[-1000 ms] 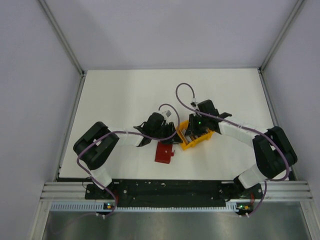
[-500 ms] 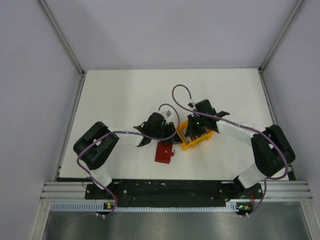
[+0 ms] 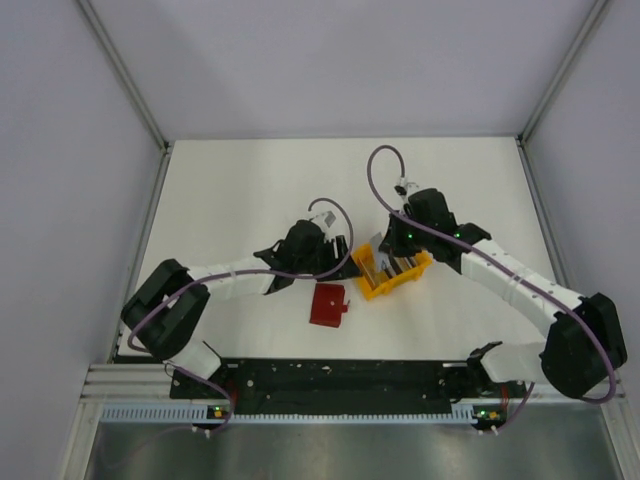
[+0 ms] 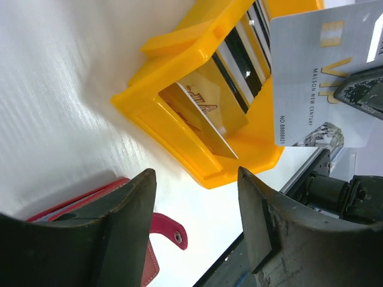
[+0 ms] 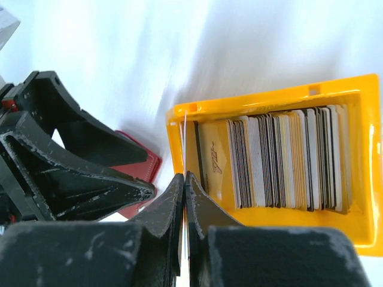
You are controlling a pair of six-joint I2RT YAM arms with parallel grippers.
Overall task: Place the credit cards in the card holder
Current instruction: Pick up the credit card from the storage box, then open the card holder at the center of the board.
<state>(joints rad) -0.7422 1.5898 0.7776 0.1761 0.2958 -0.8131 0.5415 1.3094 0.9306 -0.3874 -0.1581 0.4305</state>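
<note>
The card holder (image 3: 327, 304) is dark red on the white tabletop (image 3: 230, 190), near-left of the bright yellow bin (image 3: 392, 272). The credit cards (image 5: 281, 158) in the bin show black, white and tan edges. One raised card (image 4: 317, 89) is pale grey with gold lettering.

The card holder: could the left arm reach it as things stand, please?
Probably yes: the left gripper hangs open close beside the card holder, nothing between them; the right gripper, shut on a card, is over the yellow bin.
</note>
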